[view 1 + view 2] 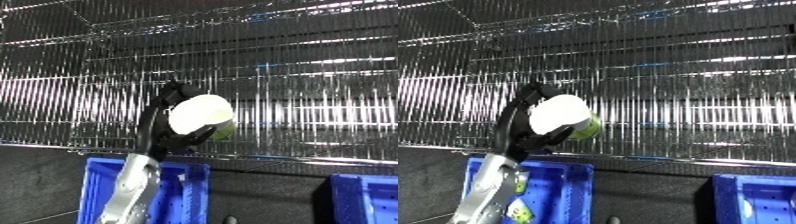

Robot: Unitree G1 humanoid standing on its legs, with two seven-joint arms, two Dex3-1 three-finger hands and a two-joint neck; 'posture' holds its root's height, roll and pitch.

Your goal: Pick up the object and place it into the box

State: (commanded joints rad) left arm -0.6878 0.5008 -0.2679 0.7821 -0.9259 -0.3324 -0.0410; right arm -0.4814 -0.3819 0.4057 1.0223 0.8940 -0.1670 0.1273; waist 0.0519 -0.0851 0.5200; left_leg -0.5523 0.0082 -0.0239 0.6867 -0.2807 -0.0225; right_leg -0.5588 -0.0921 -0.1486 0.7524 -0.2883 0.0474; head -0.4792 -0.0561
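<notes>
A wire shelf rack (293, 75) fills the upper and middle part of both views, its close metal rods catching bright light. Below the rack's lower front edge two blue bins are seen against a dark floor: one bin (182, 192) at the lower left, partly covered by the forearm, and a second blue bin (369, 197) cut off by the lower right corner. In the right eye view a small object with green and yellow on it (520, 214) is seen inside the left bin, beside the forearm; what it is cannot be told.

One white and silver forearm (129, 192) is raised from the lower edge, across the left bin and up in front of the rack. Which arm it is cannot be settled with certainty from the views; by its place at the left it is taken as the left hand (160, 125). The black fingers and thumb are curled round a round container (202, 116) with a pale, cream-white flat end turned toward the camera and a green side wall showing at its lower right.

The container is held in front of the rack's rods, above the rack's lower front edge and above the left bin, not inside it. The hand is wrapped round the container's left and lower sides; its right side is left uncovered.

Of the other hand only a grey fingertip is shown, at the lower edge of both views.
</notes>
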